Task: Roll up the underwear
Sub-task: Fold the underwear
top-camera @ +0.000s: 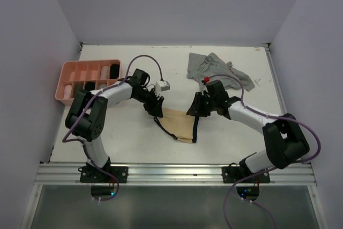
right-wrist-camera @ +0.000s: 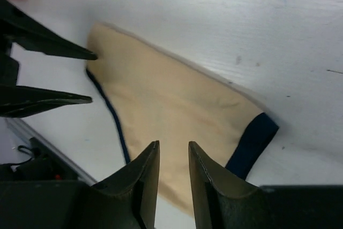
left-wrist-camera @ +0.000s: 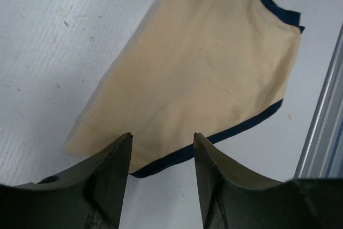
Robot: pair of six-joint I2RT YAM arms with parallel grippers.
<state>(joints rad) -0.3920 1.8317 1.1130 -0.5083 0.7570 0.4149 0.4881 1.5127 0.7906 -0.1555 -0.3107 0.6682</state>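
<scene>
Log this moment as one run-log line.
beige underwear: flat, unrolled | left gripper: open at its edge | right gripper: open at opposite edge

No text, label, brand, number or sign can be read in any view; the beige fabric underwear with dark blue trim [top-camera: 179,125] carries no legible mark; the pink plastic compartment tray [top-camera: 88,63] and the small white box [top-camera: 163,86] likewise show none.

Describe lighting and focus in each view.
Top external view: even soft light, no glare, faint shadows under the arms. Left wrist view: beige fabric underwear with dark trim sharp, left gripper fingers dark, blurred. Right wrist view: right gripper fingers dark, soft-edged.
</scene>
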